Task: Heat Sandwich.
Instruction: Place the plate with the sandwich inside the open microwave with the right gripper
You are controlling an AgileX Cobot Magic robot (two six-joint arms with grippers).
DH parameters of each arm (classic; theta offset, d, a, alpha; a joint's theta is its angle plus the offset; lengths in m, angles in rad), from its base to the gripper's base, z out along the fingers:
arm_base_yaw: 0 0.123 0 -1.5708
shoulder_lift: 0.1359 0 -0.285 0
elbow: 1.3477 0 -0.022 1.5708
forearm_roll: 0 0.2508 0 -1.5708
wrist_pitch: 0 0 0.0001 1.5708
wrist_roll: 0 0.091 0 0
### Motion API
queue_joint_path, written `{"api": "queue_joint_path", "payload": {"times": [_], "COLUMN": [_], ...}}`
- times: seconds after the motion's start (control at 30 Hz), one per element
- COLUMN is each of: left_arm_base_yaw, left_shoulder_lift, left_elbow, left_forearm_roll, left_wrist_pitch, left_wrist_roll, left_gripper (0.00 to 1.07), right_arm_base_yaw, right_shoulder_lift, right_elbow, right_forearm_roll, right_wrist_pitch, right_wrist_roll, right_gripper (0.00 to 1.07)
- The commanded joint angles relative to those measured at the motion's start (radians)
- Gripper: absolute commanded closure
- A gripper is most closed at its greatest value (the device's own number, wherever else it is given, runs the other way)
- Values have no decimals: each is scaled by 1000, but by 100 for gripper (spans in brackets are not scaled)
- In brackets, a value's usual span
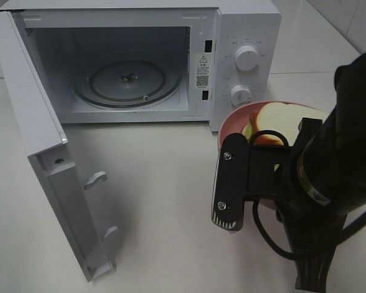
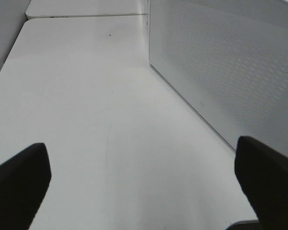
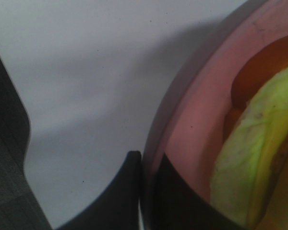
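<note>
Your right jaws pinch the pink plate (image 3: 192,129) rim, left jaws released. Next, carry the sandwich (image 1: 280,117) toward 10 o'clock, onto the turntable (image 1: 110,85).

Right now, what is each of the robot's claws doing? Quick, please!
Left gripper: open, holding nothing.
Right gripper: closed on the rim of the pink plate that carries the sandwich.

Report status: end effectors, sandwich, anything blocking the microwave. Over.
Left end effector open, holding nothing. Right end effector shut on plate rim, sandwich aboard. Microwave door open, nothing seen in the way.
</note>
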Motion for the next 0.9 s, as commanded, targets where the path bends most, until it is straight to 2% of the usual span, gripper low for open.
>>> {"api": "queue_joint_path", "payload": {"times": [0.03,0.53,0.9], "left_arm_base_yaw": [-1,-1,-1], "left_shoulder_lift": [-26,-26,-26], "left_elbow": [4,4,4], "left_forearm_roll": [-7,-7,-7], "left_wrist_pitch": [-6,-6,-6], "left_wrist_roll": [-3,-3,-3], "left_gripper": [7,7,7], "right_arm_base_yaw": [3,3,3], "right_shoulder_lift": [-10,-10,-10], "right_elbow": [5,5,5], "right_forearm_roll": [-35,-31,6], "right_wrist_pitch": [-33,-136,-186], "right_wrist_roll": [-78,-448,-599], "right_gripper": [106,106,105]}}
